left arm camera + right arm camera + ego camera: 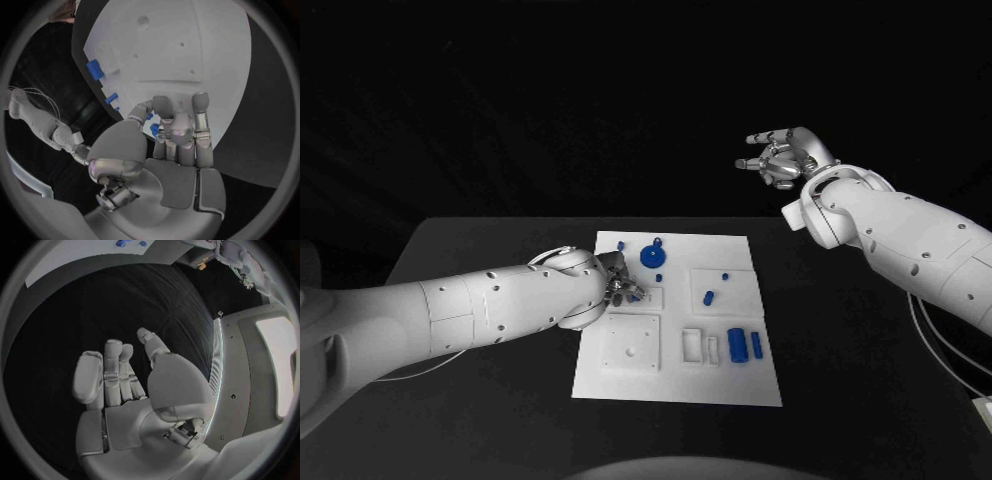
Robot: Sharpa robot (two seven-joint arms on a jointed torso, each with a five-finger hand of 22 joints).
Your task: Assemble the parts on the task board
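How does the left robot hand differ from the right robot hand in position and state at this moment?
The left robot hand is low over the task board, near the small blue parts; the right robot hand is raised, beyond the table's far edge. The left robot hand has its fingers curled down toward the task board, and whether it holds a part is unclear; the right robot hand holds nothing, its fingers apart. Both are silver hands on white arms.

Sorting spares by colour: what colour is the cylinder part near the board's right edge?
Blue; the cylinder part shows best in the head view.
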